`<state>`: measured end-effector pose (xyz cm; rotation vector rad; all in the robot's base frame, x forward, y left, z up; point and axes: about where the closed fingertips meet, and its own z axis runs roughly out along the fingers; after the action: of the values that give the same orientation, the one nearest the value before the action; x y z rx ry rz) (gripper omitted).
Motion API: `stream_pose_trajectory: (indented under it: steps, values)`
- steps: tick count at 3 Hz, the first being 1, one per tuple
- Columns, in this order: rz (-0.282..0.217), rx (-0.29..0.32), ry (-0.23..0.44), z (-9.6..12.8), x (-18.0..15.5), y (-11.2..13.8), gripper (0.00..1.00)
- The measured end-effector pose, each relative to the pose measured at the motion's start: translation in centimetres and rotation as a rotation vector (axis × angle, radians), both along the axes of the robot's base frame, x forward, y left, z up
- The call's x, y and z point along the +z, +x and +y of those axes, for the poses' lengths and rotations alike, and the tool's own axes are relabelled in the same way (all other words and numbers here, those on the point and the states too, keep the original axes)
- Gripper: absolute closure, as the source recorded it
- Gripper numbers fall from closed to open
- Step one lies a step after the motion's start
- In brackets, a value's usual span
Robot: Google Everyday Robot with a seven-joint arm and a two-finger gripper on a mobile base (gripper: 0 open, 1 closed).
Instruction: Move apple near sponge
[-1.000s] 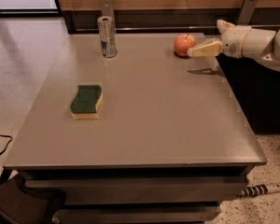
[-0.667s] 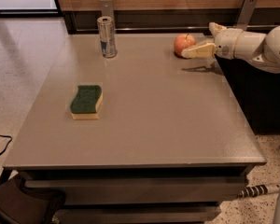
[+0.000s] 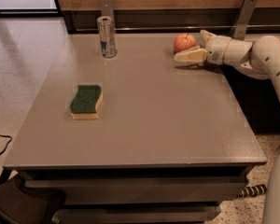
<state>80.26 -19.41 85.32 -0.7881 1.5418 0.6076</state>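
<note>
The red-orange apple (image 3: 184,43) stands near the far right edge of the grey table (image 3: 168,125). My gripper (image 3: 191,46) reaches in from the right, low over the table and right beside the apple. It is open: the near finger (image 3: 191,56) lies along the apple's front right side and the far finger (image 3: 206,34) shows behind its right side. The apple rests on the table, not lifted. The sponge (image 3: 86,101), dark green over yellow foam, lies flat on the left half of the table, far from the apple.
A silver and blue drink can (image 3: 107,36) stands upright at the far left of the table. A wooden wall with two metal brackets (image 3: 242,13) runs behind the far edge. Pale floor lies to the left.
My gripper has moved left towards the apple, so its fingers now flank the fruit. The apple, sponge and can have not moved.
</note>
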Motion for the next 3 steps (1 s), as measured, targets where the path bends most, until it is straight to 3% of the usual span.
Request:
stream_pose_trajectory:
  steps: [1,3]
  values:
    - [0.001,0.005,0.000,0.38,-0.07,0.05,0.19]
    - [0.004,0.016,0.002,1.21,-0.23,0.20,0.73]
